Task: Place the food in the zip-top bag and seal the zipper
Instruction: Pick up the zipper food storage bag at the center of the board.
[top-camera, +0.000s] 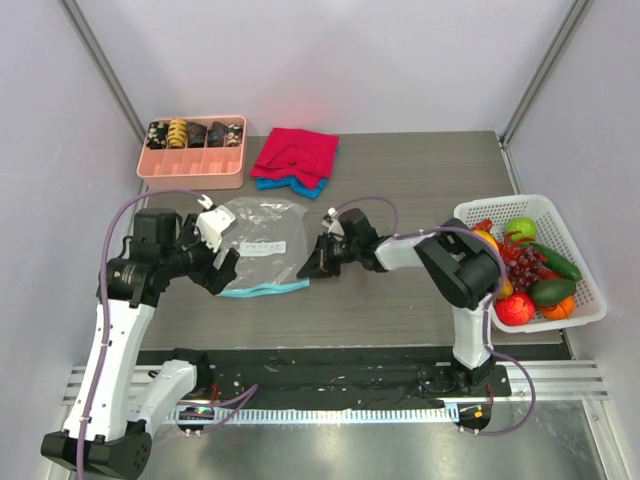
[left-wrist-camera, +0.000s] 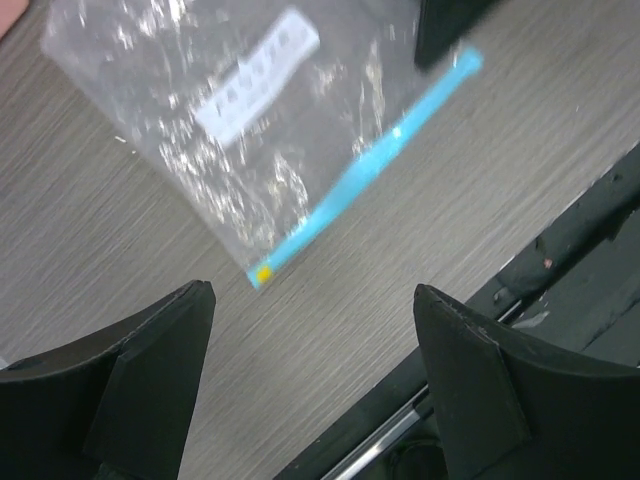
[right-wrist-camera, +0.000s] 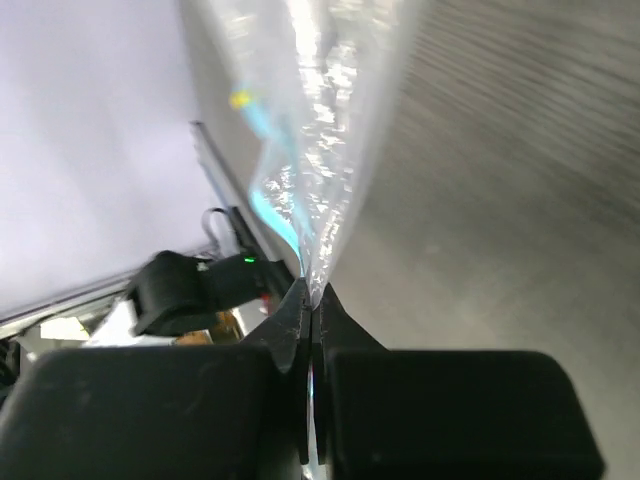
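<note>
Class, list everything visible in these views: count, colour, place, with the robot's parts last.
zip-top bag: one, clear, white label, table centre.
zipper: one, teal-blue, bag's near edge.
food: several, red, green, orange, yellow, in basket.
basket: one, white mesh, right side.
tray: one, pink, far left.
patterned pieces: several, black and tan, in tray.
cloths: two, red over blue, far centre.
left gripper: one, black, open beside bag.
right gripper: one, black, shut on bag.
</note>
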